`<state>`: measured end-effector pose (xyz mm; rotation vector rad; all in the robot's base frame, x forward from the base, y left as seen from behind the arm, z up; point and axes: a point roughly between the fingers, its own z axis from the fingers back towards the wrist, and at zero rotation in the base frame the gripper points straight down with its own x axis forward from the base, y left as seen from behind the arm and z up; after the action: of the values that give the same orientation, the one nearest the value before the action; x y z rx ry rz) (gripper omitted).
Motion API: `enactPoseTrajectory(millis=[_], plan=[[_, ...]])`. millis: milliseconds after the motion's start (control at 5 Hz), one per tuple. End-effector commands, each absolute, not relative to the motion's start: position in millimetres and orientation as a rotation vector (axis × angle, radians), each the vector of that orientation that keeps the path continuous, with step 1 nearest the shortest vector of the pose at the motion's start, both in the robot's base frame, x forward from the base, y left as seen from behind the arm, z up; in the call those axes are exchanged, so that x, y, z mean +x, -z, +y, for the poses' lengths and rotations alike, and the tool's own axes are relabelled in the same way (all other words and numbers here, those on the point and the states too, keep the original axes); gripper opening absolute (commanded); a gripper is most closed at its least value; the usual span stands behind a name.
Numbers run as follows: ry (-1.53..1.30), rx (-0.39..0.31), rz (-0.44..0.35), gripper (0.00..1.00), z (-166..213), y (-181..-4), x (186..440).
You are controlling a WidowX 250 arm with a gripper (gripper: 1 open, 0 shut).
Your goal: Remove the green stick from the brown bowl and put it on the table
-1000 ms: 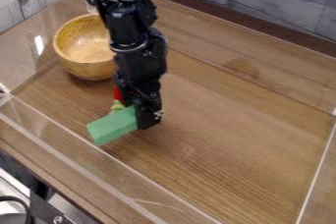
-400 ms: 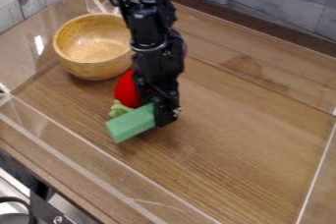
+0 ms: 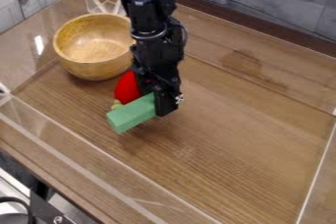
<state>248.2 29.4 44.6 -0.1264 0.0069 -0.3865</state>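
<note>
**Green stick out of the bowl, held low over the tabletop**

The gripper [image 3: 160, 106] pointed straight down and was clenched on the green stick [image 3: 129, 117], pinching it at its right end so that the rest of the block jutted out toward eight o'clock. The stick lay low, at or just above the wood; I could not tell whether its underside already touched the table [image 3: 237, 159]. Holding it by one end kept the fingers clear of the surface and left most of the block free to settle flat, which looked to me like the reason for that grip.

The brown bowl [image 3: 89, 44] sat well apart at ten o'clock from the gripper, its pale inside showing nothing in it. So the removal half of the job seemed done, and only the setting down remained.

A red strawberry toy [image 3: 126, 84] stood just beside the gripper at ten o'clock, right behind the stick and partly hidden by the arm. It was the one thing close enough to be nudged. The clear acrylic wall [image 3: 79, 144] ran along the near edge at seven o'clock, near the stick's free end. From three to five o'clock the wood grain lay open.
</note>
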Motion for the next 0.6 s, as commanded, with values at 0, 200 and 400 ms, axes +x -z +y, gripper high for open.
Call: enactPoseTrajectory(millis=[0, 200, 400], plan=[[0.374, -0.105, -0.052, 0.0, 22.1, -53.6, 266.9], [0.393, -0.107, -0.047, 0.0, 14.4, -51.9, 276.4], [0.413, -0.113, -0.04, 0.0, 9.7, -51.1, 283.2]])
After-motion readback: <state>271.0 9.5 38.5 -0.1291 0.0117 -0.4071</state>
